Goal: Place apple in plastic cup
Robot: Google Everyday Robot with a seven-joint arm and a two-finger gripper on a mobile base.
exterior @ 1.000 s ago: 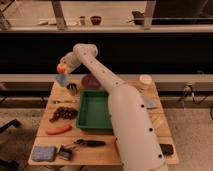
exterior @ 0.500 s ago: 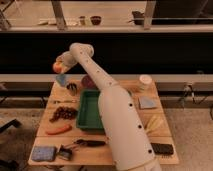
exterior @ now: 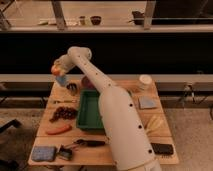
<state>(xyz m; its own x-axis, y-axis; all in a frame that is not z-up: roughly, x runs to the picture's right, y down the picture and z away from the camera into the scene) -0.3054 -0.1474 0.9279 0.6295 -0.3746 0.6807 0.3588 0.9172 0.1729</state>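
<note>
Camera view: gripper [exterior: 56,69] hangs over the wooden tabletop's [exterior: 90,154] far-left corner, jaws clasping the small round orange-red apple [exterior: 53,71] just above the light-blue translucent plastic cup [exterior: 62,80]. Centre over the rim, lower, then release gently.

1 claw [exterior: 57,67] over 1 cup [exterior: 62,80], w/ 1 apple [exterior: 54,70]; 1 tray [exterior: 90,111]

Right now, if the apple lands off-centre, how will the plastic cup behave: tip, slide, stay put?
Probably tips: the plastic cup looks small, thin and translucent, so likely light. It stands near the table corner, so a nudge may slide it off. The gripper holds the apple just above it.
</note>
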